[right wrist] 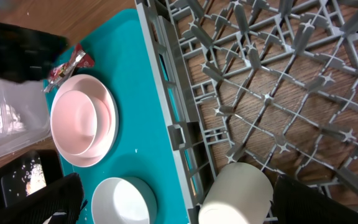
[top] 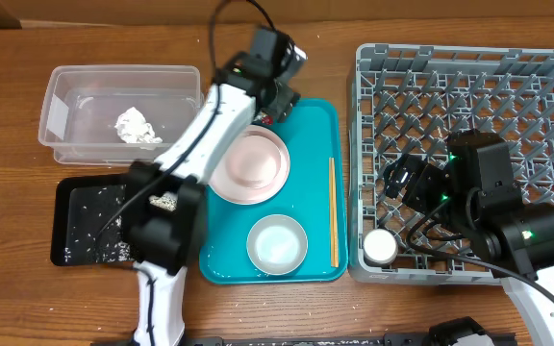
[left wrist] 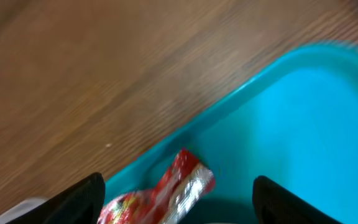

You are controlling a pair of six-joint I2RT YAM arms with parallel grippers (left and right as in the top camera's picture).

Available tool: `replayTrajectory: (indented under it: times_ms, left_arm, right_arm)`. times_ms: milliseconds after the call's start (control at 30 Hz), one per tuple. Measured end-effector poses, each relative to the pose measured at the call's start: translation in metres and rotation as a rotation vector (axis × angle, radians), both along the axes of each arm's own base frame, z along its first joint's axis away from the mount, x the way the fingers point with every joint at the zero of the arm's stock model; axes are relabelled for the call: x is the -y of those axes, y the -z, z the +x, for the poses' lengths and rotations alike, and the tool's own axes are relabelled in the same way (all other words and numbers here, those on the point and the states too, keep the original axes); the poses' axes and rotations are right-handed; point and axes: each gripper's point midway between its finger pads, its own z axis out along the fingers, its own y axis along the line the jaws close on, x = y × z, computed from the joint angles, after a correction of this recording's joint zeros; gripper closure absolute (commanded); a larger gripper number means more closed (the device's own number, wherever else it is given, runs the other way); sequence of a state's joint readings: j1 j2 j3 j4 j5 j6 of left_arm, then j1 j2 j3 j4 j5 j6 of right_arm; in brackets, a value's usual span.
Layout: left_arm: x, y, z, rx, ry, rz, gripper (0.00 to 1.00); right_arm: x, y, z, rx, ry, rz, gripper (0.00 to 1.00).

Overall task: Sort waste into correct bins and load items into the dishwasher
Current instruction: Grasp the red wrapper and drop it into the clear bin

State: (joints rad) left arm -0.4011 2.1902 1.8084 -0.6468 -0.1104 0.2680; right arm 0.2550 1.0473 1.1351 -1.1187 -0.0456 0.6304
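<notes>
Wrapper [left wrist: 166, 193] sits below the spread left gripper [left wrist: 178, 208].

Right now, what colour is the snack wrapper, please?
Red and silver wrapper, clearest in left wrist view.

Overhead looks straight down; both close wrist views share the teal tray [right wrist: 129, 74].

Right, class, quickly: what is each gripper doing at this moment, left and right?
Left gripper: open, above the red wrapper, not gripping it.
Right gripper: open, nothing between.
</notes>
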Motion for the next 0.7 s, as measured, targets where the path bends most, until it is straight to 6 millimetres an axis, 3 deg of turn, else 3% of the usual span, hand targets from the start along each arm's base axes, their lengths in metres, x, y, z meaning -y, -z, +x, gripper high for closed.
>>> replayTrajectory:
  times_ms: [133, 167, 233, 333, 567, 633, 700]
  left_arm:
    - [-0.012, 0.040, 0.002, -0.046, -0.014, 0.083, 0.30]
    - [-0.014, 0.046, 0.001, -0.054, -0.018, 0.095, 0.36]
    - [-0.017, 0.053, -0.001, -0.068, -0.026, 0.111, 0.55]
    - [-0.020, 0.055, -0.003, -0.080, -0.036, 0.122, 0.96]
    - [-0.024, 0.052, -0.010, -0.094, -0.109, 0.128, 0.96]
    - [-0.028, 0.041, -0.013, -0.094, -0.158, 0.122, 0.96]
    - [-0.032, 0.016, -0.015, -0.074, -0.210, 0.094, 0.96]
  right_arm:
    - [0.000, 0.000, 0.000, 0.000, 0.000, 0.000, 0.00]
    - [0.000, 0.000, 0.000, 0.000, 0.000, 0.000, 0.00]
    - [0.000, 0.000, 0.000, 0.000, -0.001, -0.001, 0.00]
    - [0.000, 0.000, 0.000, 0.001, -0.002, -0.001, 0.00]
    - [0.000, 0.000, 0.001, 0.003, -0.002, -0.001, 0.00]
    - [0.000, 0.000, 0.001, 0.003, -0.002, -0.002, 0.00]
    - [0.000, 0.000, 0.001, 0.003, -0.001, -0.001, 0.00]
